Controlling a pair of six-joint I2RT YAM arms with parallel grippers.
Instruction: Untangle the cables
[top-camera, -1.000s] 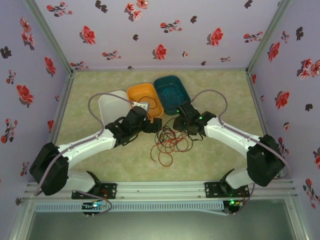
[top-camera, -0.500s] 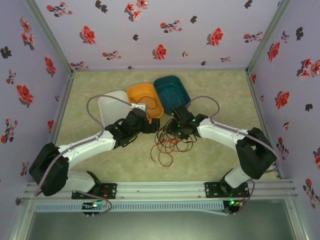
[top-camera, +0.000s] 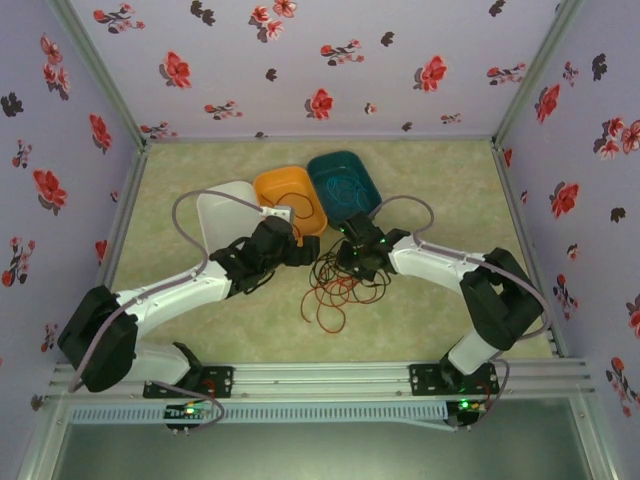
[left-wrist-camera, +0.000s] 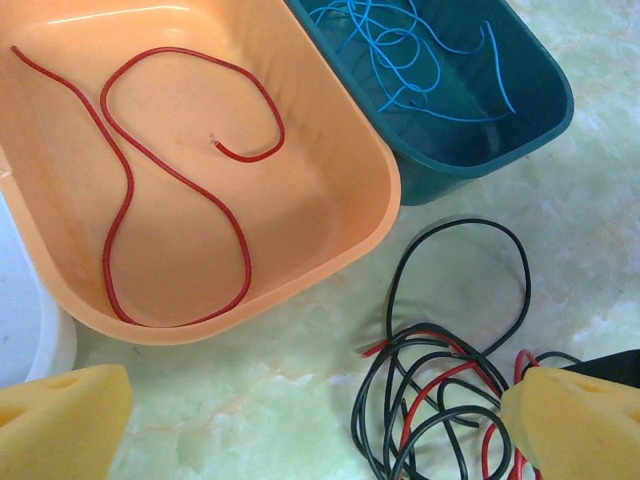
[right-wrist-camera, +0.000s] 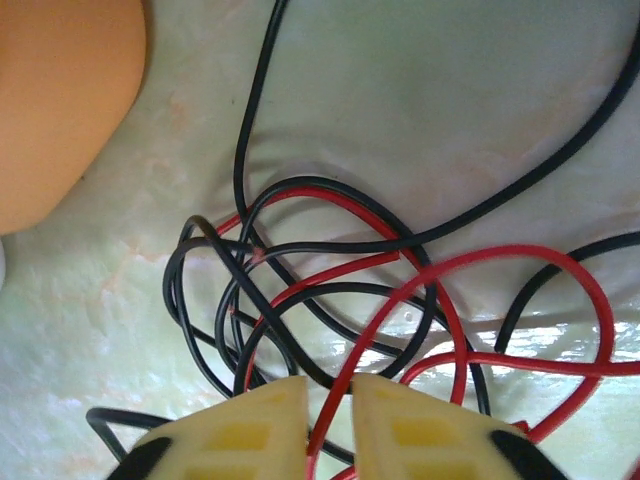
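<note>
two states: left gripper (left-wrist-camera: 320, 425) wide open; right gripper (right-wrist-camera: 330, 400) closed on a red cable (right-wrist-camera: 500, 253)

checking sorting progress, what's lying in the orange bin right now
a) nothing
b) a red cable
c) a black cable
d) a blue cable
b: the left wrist view shows one red cable looped inside the orange bin, while the blue cables sit in the teal bin.

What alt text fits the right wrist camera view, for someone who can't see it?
The right hand has its two yellow pads almost together with a red cable between them, over a tangle of red and black cables on a pale green table. An orange bin sits at upper left.
</note>
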